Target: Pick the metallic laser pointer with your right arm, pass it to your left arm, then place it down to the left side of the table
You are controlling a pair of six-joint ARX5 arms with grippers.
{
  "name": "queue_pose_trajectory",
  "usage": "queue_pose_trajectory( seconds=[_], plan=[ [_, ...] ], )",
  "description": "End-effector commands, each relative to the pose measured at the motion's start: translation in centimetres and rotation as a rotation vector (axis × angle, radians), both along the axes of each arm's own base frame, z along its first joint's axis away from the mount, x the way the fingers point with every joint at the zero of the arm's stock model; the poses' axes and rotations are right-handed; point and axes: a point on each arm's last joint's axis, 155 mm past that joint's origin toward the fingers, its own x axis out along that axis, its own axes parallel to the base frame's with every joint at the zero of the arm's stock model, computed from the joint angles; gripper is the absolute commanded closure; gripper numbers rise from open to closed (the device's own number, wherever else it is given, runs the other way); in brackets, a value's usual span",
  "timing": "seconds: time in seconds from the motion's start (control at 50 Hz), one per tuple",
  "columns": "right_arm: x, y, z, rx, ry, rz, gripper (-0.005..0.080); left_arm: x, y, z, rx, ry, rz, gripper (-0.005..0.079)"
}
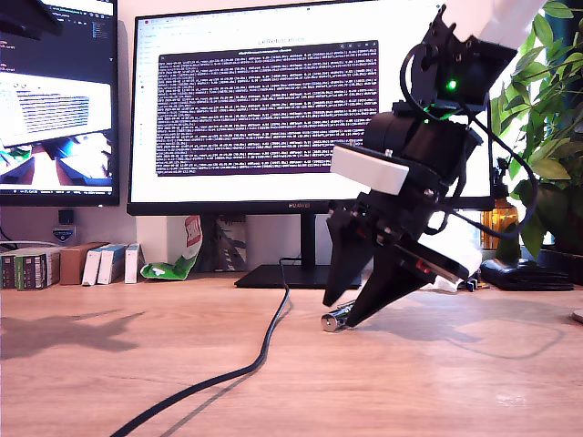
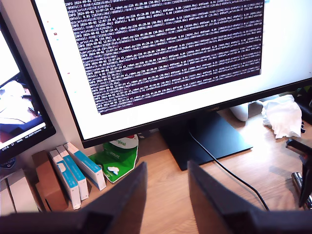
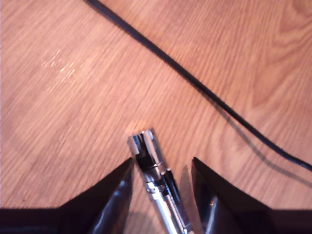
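Note:
The metallic laser pointer [image 1: 335, 320] lies flat on the wooden table [image 1: 455, 382], right of centre in the exterior view, with only its shiny tip showing from behind the black fingers. My second gripper [image 1: 341, 314] reaches down over it, open. In the second wrist view the pointer [image 3: 148, 156] lies between the two fingers of my second gripper [image 3: 163, 163], with a gap on each side. My first gripper [image 2: 166, 165] is open and empty, held up facing the monitor; it is not in the exterior view.
A black cable [image 1: 264, 350] runs from the monitor stand [image 1: 291, 273] across the table to the front, just left of the pointer in the exterior view. Small boxes [image 1: 100, 264] and a green packet [image 1: 173, 266] line the back left. A plant [image 1: 547, 118] stands at the right.

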Motion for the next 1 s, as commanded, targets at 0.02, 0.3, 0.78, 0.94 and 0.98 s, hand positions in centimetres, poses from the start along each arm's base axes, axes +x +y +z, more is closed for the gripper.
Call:
queue_pose_trajectory(
  seconds=[0.02, 0.3, 0.78, 0.94, 0.98],
  plan=[
    [-0.7, 0.0, -1.5, -0.013, 0.042, 0.004, 0.0519, 0.1, -0.1, 0.7, 0.002, -0.019, -0.005, 0.0515],
    [-0.8, -0.1, -1.6, -0.017, 0.053, 0.000, 0.0615, 0.1, -0.1, 0.7, 0.024, -0.030, -0.008, 0.0515],
    [1.2, 3.0, 0.7, 0.065, -0.008, -0.098, 0.0765, 0.1, -0.1, 0.5, 0.025, -0.024, -0.008, 0.0514],
    [2.2, 6.5, 5.4, 0.205, -0.028, -0.175, 0.0765, 0.4, -0.2, 0.0, 0.034, -0.011, -0.012, 0.0513],
    [2.4, 7.4, 6.8, 0.241, -0.036, -0.192, 0.0765, 0.4, -0.3, -0.2, 0.056, -0.014, -0.023, 0.0502]
  ],
)
